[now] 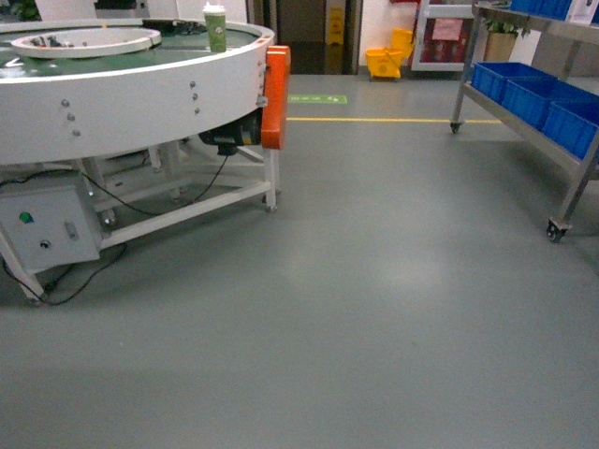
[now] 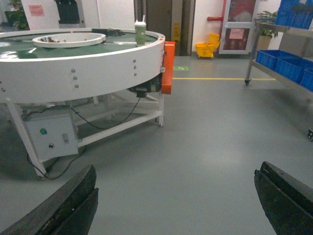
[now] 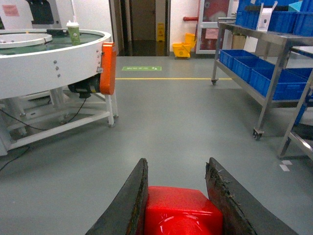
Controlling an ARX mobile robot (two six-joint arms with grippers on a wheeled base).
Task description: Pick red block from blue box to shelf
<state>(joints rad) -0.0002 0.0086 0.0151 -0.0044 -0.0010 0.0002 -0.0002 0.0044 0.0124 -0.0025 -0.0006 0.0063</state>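
In the right wrist view my right gripper (image 3: 177, 161) is shut on the red block (image 3: 181, 210), which sits glossy between the two dark fingers, above the grey floor. The left wrist view has my left gripper (image 2: 177, 169) open wide, with only floor between its fingers. The shelf (image 3: 274, 45), a steel rack on castors, stands ahead to the right, and it also shows at the right edge as the shelf (image 1: 524, 131) in the head view. The blue box is out of view. Neither gripper appears in the head view.
A large round white conveyor table (image 1: 140, 84) with a green top fills the left, carrying a green cup (image 1: 215, 28), an orange cover (image 1: 276, 94) and a grey control box (image 1: 47, 224) with cables. Dark blue crates (image 1: 533, 89) sit on the rack. A yellow mop bucket (image 1: 388, 58) stands by the doorway.
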